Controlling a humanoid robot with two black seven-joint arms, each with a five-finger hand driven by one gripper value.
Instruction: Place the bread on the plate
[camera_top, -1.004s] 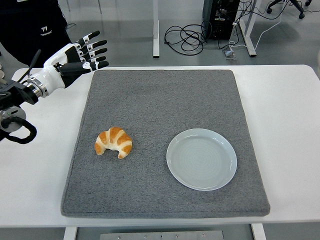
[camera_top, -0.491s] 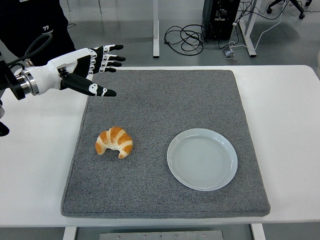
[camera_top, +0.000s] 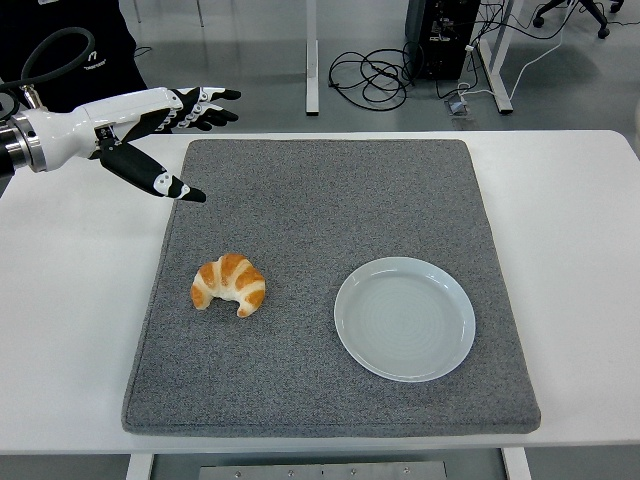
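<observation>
A golden croissant (camera_top: 229, 283) lies on the left part of the grey mat (camera_top: 330, 190). To its right, a pale blue round plate (camera_top: 404, 318) sits on the mat with nothing on it. My left hand (camera_top: 190, 130) hovers over the mat's far left corner, well above and behind the croissant. Its fingers are spread, thumb pointing down toward the mat, and it holds nothing. The right arm does not show.
The mat covers most of the white table (camera_top: 570, 230). A person in dark clothing (camera_top: 70, 50) stands at the top left behind the table. Cables (camera_top: 370, 75) and desk legs lie on the floor beyond.
My left arm has moved and turned, bringing the open hand from the table's left edge toward the mat's far left corner. The croissant and plate have not moved.
</observation>
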